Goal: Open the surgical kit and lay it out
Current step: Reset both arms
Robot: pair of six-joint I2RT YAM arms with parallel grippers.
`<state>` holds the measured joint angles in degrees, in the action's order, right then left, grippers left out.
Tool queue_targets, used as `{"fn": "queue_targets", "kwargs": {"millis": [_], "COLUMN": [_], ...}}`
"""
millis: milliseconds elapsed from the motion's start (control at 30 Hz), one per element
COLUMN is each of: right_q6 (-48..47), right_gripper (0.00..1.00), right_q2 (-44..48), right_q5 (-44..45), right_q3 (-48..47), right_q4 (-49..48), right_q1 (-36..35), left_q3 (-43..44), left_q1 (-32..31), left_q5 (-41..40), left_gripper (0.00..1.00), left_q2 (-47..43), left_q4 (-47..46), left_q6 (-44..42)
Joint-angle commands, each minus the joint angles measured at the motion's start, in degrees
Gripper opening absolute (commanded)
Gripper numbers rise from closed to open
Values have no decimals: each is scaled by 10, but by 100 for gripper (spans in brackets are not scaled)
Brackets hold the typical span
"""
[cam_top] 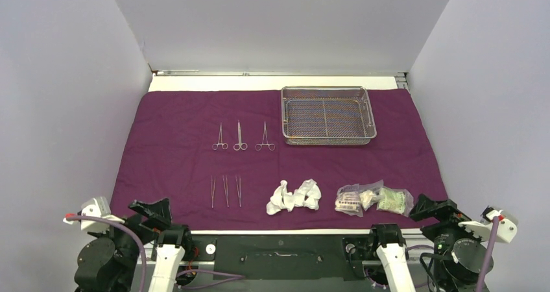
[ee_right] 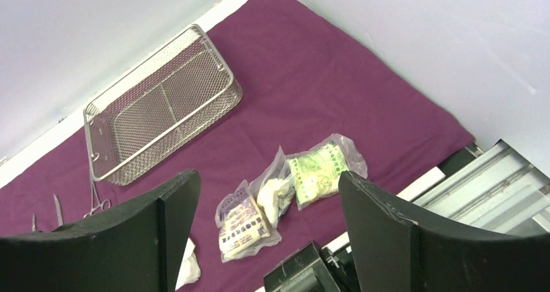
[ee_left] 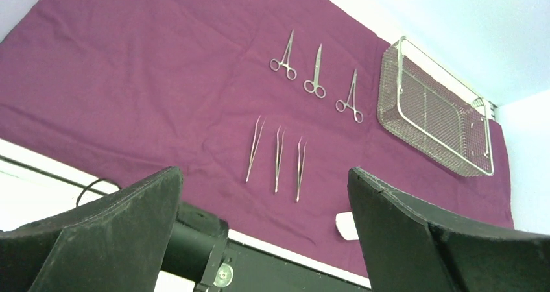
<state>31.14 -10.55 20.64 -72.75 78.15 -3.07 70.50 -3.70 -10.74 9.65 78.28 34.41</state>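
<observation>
The surgical kit lies spread out. Its purple cloth [cam_top: 175, 130] is flat on the table. On it, at the back right, stands the empty wire-mesh tray [cam_top: 328, 115]. Two forceps [cam_top: 240, 138] with scissors between them lie in a row, with three tweezers [cam_top: 226, 191] in front of them. White gauze wads [cam_top: 295, 196] and clear packets [cam_top: 373, 199] lie along the front edge. My left gripper [cam_top: 150, 209] hangs open at the cloth's near left edge, short of the tweezers [ee_left: 277, 157]. My right gripper [cam_top: 433, 207] is open and empty at the near right, just short of the packets [ee_right: 285, 191].
Grey walls close in the table on the left, back and right. A white strip of table [cam_top: 272, 83] shows behind the cloth. The arm bases, a black rail [cam_top: 279, 253] and a metal frame run along the near edge.
</observation>
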Motion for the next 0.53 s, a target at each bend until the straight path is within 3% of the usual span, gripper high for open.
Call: {"fn": "queue_targets", "kwargs": {"millis": [0,500], "right_q6": [-1,14], "right_gripper": [75,80], "right_q2": [4,6], "right_q5": [-33,-30], "right_q3": [4,14], "right_q4": [20,4], "right_q1": [0,0], "left_q3": [18,36], "left_q1": [-3,-7], "left_q5": [-22,-36], "left_gripper": [96,96], "left_q2": [-13,-20], "left_q4": [55,58], "left_q6": [5,5]}}
